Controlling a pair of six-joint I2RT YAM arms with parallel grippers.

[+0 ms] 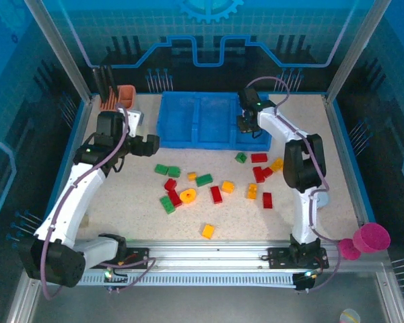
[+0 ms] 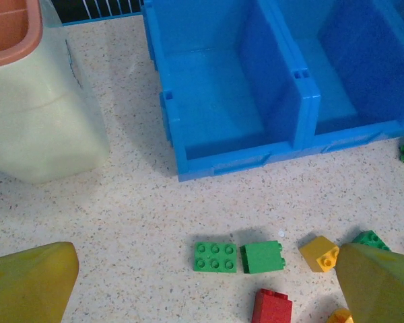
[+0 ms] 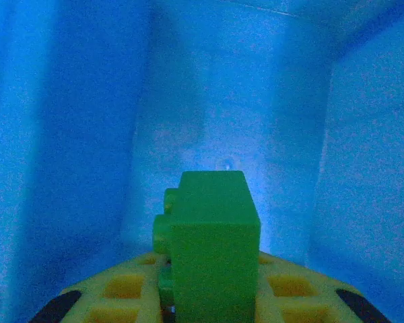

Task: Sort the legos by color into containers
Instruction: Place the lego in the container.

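Note:
Red, green and yellow legos lie scattered on the speckled table, among them a yellow ring (image 1: 188, 196). The blue tray (image 1: 188, 138) with three containers stands at the back. My left gripper (image 1: 150, 145) hovers open near the tray's front left corner. In its wrist view, my left gripper (image 2: 205, 256) has two green bricks (image 2: 215, 256) (image 2: 263, 256) on the table below it, between the spread yellow fingers (image 2: 377, 282). My right gripper (image 1: 246, 124) reaches into the right container. There my right gripper (image 3: 209, 296) is shut on a green brick (image 3: 212, 242), with blue walls (image 3: 67, 134) around it.
A beige holder with an orange cup (image 1: 124, 101) stands left of the tray, close to the left arm, and also appears in the left wrist view (image 2: 34, 114). A pink cup (image 1: 372, 237) sits off the table's right front. A yellow brick (image 2: 319, 253) and a red brick (image 2: 272, 306) lie near the green pair.

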